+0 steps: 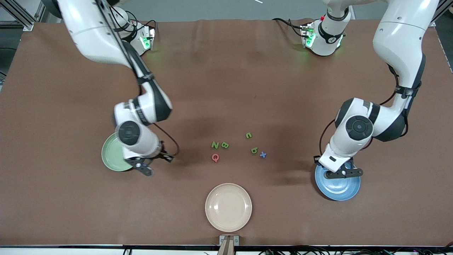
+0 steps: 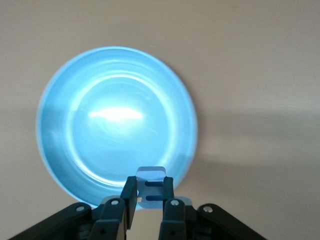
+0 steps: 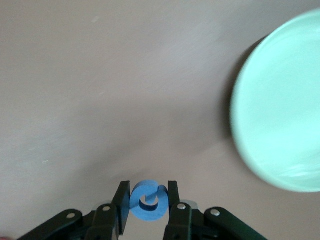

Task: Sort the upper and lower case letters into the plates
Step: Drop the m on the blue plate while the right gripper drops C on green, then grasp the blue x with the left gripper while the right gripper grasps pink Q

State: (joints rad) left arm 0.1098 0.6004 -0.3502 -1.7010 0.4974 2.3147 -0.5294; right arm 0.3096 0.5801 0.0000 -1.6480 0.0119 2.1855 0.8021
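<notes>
Both jaws clamped — right gripper [image 3: 148, 201] on round blue G [image 3: 148, 202], left gripper [image 2: 148, 192] on flat blue m [image 2: 150, 185] (glossy plate [image 2: 65, 110] below).

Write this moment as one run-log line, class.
left gripper: holds blue letter over blue plate | right gripper: holds blue G beside green plate

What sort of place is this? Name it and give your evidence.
Probably a robotics lab: two arms work one brown table holding toy letters and plates, with aluminium framing at its edge.
</notes>
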